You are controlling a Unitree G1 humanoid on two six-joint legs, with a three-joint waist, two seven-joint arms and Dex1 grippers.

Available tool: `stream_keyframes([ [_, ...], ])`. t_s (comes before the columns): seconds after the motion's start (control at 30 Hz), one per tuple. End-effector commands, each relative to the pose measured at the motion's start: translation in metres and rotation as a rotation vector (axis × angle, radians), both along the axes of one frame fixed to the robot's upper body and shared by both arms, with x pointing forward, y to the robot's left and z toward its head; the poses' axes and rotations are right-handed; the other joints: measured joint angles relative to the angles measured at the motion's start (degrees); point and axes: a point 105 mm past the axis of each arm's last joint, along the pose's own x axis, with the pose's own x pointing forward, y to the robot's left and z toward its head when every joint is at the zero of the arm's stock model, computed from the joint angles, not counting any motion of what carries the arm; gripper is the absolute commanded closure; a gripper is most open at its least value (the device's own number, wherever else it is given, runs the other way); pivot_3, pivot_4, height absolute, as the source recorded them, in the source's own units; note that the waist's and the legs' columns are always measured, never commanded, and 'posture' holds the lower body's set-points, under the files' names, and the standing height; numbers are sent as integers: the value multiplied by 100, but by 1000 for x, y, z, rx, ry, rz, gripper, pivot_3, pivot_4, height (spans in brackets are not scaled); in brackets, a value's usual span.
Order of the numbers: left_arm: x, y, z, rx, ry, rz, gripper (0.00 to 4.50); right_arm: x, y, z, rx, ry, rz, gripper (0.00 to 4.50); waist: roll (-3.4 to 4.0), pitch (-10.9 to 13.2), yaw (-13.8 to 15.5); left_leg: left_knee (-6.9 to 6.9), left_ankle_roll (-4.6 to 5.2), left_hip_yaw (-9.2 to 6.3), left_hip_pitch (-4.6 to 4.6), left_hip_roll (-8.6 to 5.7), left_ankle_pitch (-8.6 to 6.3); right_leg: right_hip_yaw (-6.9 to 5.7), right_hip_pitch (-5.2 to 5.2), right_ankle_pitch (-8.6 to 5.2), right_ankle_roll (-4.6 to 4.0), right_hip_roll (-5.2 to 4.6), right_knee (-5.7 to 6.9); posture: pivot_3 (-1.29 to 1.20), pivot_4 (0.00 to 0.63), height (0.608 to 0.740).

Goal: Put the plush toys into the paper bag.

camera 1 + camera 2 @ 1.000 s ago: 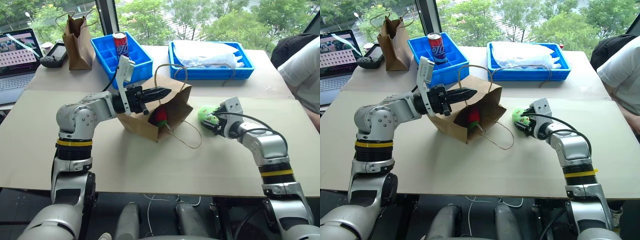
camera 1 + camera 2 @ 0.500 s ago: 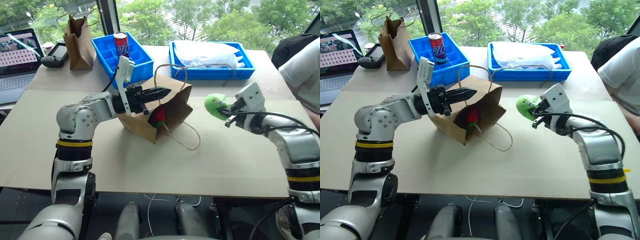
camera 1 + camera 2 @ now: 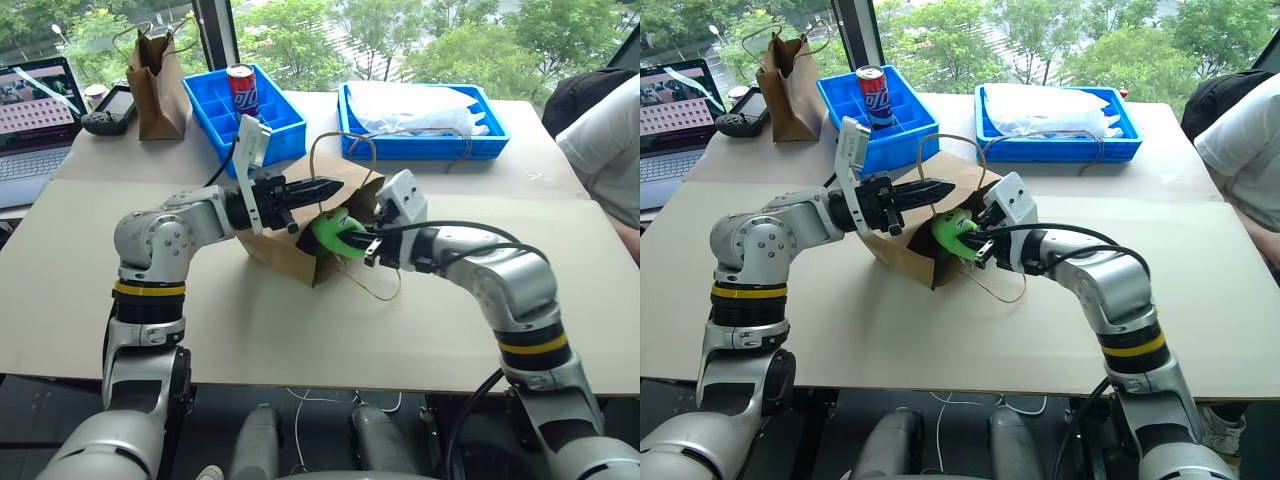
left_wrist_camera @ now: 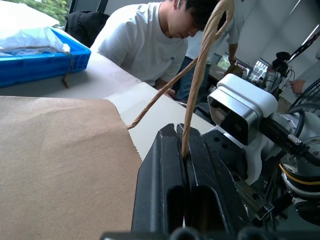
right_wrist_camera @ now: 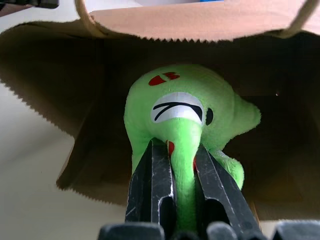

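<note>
The left gripper was pinched on a handle to hold the bag open, while the right gripper, clamped on the green toy, held it at the mouth just ahead.

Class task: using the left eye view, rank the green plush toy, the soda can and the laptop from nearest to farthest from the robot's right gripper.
1. Green plush toy: pinched in the right gripper, at the paper bag's mouth.
2. Soda can: in the blue bin behind the bag.
3. Laptop: far left table edge.
</note>
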Motion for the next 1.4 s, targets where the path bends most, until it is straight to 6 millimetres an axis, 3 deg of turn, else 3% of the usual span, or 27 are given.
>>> stream_keyframes([
  [0.03,-7,-1,13,-26,-48,-16,4500,18,12,21,99,-86,-23,4487,0,0,0,0,0,0,0,0,0,0,-1,0,0,0,0,0,150,694],
  [0.1,-8,-1,13,-30,-47,-13,4500,22,16,17,111,-80,-20,3562,0,0,4,-1,0,-1,-1,0,0,-1,-2,0,-1,0,2,0,150,694],
  [0.13,-8,-1,13,-31,-47,-11,4500,23,18,16,119,-77,-19,3470,0,0,15,-2,0,-1,-1,0,0,-1,-1,0,-1,0,2,0,150,694],
  [0.37,-8,1,12,-39,-46,-2,4500,23,14,12,214,-38,-57,854,0,0,10,-2,0,-2,-1,0,0,-4,-2,1,-1,-3,5,0,150,694],
  [0.47,-7,2,11,-38,-45,2,4500,15,4,10,256,13,-73,48,0,0,16,-2,0,-3,-1,0,0,-5,0,1,-1,-3,5,0,150,694],
  [0.57,-6,3,11,-38,-44,4,4500,6,-8,13,287,39,-94,48,1,0,14,-2,0,-3,-2,0,0,-4,-1,1,-1,-3,5,0,150,694],
  [0.77,-4,3,12,-42,-47,9,4500,-18,-54,18,312,86,-170,48,1,1,28,-2,0,-3,-2,-1,0,-4,2,0,-1,-4,1,0,150,694],
  [0.93,-2,4,15,-48,-52,13,4500,-31,-72,14,320,132,-217,48,1,1,-13,-3,0,-2,1,1,0,-2,1,0,0,0,2,0,150,694],
  [1.17,1,9,28,-74,-70,31,4500,-53,-106,-36,264,284,-365,48,1,1,24,-5,0,-1,-3,-2,0,-2,4,-1,1,-3,-7,0,150,694],
  [1.27,2,9,29,-74,-73,35,4500,-42,-119,-50,224,254,-454,48,1,1,4,-3,0,1,-2,-3,0,1,4,-1,1,-3,-6,0,150,694],
  [1.4,2,8,29,-74,-72,34,4500,-26,-111,-64,181,217,-417,48,1,0,-31,-3,0,3,8,0,0,3,6,-1,2,2,-4,0,150,694],
])
